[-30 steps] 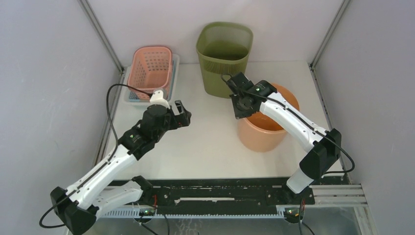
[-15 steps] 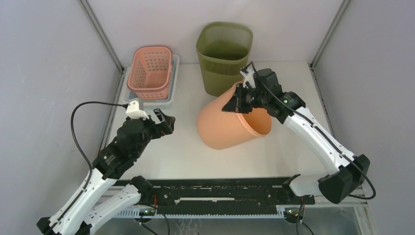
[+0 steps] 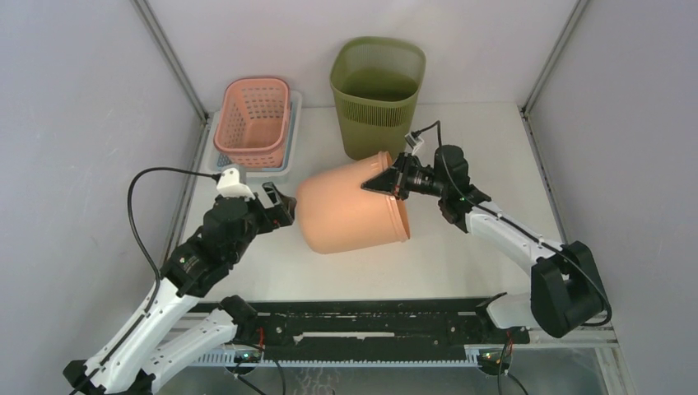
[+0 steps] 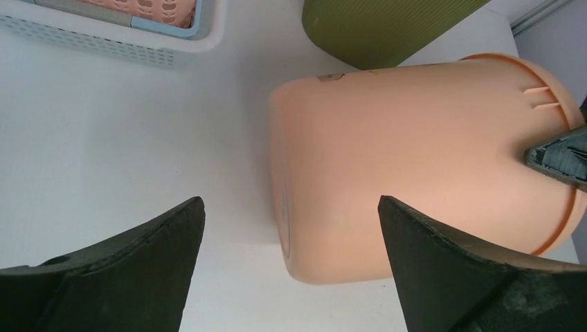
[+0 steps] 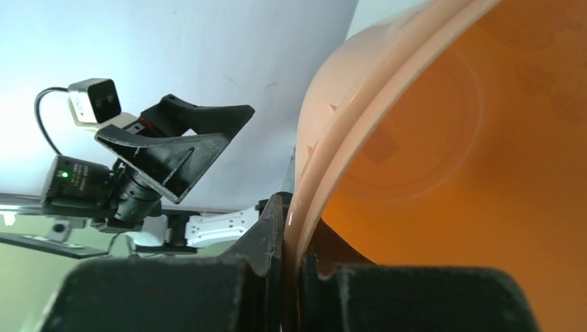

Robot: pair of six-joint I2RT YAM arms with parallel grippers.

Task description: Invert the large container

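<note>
The white worktop (image 3: 362,263) carries the large container (image 3: 350,216) at its middle, tipped on its side with base toward the left arm and mouth toward the right, about halfway to inverted by my judgement; whether its wall rests on the surface I cannot tell. The green bin (image 3: 377,90) stands close behind its rim and the pink basket (image 3: 255,119) well off at back left, so open room lies nearside. The right gripper (image 3: 382,184) has its fingers clenched across the rim to lever it over, while the left gripper (image 3: 276,206) hovers beside the base, fingers spread wide, grasping nothing.
</note>
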